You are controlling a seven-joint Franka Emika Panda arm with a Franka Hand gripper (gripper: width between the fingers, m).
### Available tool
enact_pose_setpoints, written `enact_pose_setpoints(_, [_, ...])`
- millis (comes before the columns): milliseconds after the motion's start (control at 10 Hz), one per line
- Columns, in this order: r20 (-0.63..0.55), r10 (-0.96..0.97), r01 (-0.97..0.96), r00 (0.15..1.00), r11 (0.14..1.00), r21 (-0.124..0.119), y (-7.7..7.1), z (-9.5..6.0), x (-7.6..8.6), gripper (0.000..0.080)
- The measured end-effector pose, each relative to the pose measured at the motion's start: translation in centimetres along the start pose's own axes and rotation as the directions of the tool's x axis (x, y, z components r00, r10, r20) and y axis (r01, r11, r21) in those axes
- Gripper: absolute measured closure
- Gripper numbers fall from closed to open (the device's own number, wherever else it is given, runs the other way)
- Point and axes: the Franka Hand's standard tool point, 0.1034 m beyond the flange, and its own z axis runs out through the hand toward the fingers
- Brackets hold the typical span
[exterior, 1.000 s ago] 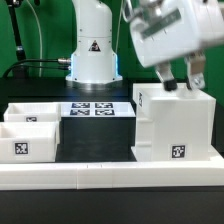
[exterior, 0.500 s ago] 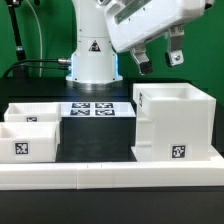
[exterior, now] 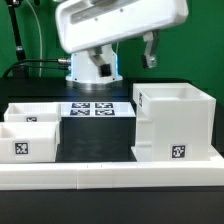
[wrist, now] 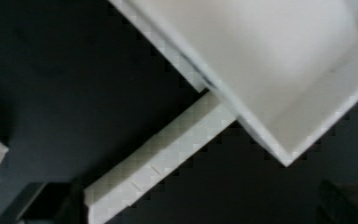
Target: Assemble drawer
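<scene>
- The jaws stand spread apart with nothing between them. In the wrist view the dark fingertips point(wrist: 30, 200) sit at the two lower corners, and between them lie only the black surface point(wrist: 87, 90) and white plastic.
- In the exterior view they hang high over the middle of the scene, with both fingers point(exterior: 150, 50) in plain sight.
- A second ago they were down at the top rim of the housing. Since then they have lifted clear and swung toward the exterior view's left.
- The housing point(exterior: 175, 125) stands upright at the exterior view's right, with its open side up and a tag low on its front. It rests against the low white wall point(exterior: 110, 178) and looks unmoved by the release.
- The two trays point(exterior: 30, 115) sit at the exterior view's left, one just behind the other. The nearer tray point(exterior: 25, 148) shows its tag. Both are well apart from the housing, and neither is inserted.
- The marker board point(exterior: 95, 108) lies flat between the trays and the housing, in front of the robot base point(exterior: 88, 68).
- Judged from this, the housing has been set in place and let go, and the leftward swing suits fetching a tray next. The drawer is far from done, since both trays are yet to go in.
</scene>
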Motion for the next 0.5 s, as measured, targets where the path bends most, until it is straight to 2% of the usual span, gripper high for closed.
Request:
enact_pose_setpoints(400, [0.002, -0.252, 0.252, 0.968, 0.968, -0.005, 0.03, 0.09, -0.04, 0.0150])
enact_pose_setpoints(500, [0.012, -0.362, 0.362, 0.932, 0.932, -0.023, 0.45, 0.25, -0.10, 0.0150])
